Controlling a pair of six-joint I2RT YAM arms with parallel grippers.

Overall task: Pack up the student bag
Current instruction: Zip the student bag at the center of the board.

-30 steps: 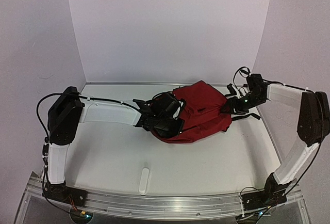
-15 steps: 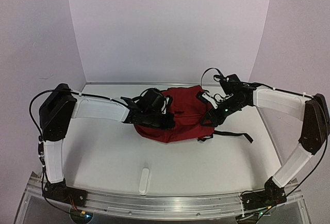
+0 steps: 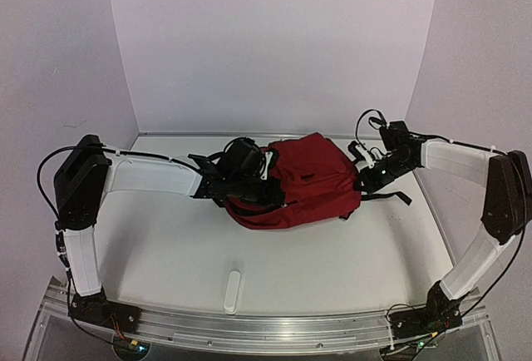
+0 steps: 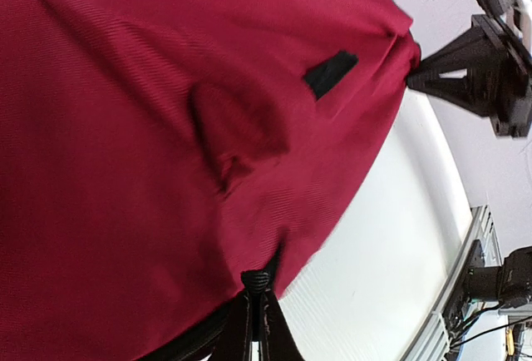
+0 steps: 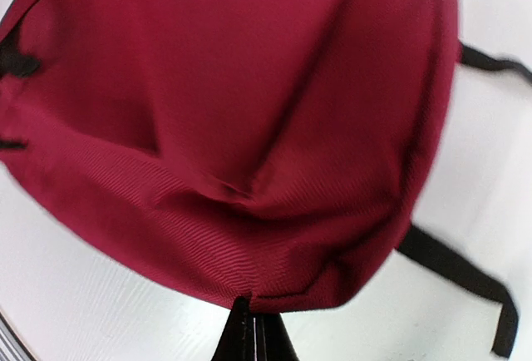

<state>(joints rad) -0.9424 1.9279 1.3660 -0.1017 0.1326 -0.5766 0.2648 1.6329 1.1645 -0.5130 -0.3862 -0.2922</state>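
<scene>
The dark red backpack [image 3: 303,182] lies on the white table [image 3: 158,244], toward the far side and about midway between the two arms, its body slumped and full of wrinkles. The left gripper [image 3: 259,193] is at the left end of the backpack and its jaws are clenched on the fabric there. In the left wrist view the two dark fingers [image 4: 270,340] meet at the bottom of the picture and pinch the edge of the red cloth, beside a small black ribbed piece; I cannot tell if this is a zipper end or a cord. The right gripper [image 3: 366,180] is at the opposite, right end of the backpack, and it is also clenched, grasping the cloth. In the right wrist view its fingers [image 5: 241,344] come together to a thin point exactly at the lower seam of the backpack. In the left wrist view the same gripper appears at the upper right as a black wedge, with its tip biting a bunched corner of the red fabric. A black strap [image 5: 461,274] lies loose on the table just beside this right end, and a small black tag [image 4: 331,72] sits on the red surface. A small white bar [image 3: 233,291] lies alone near the front edge of the table, well apart from the backpack. The pictures do not show if the backpack is zipped or open — only its outer side is visible.
</scene>
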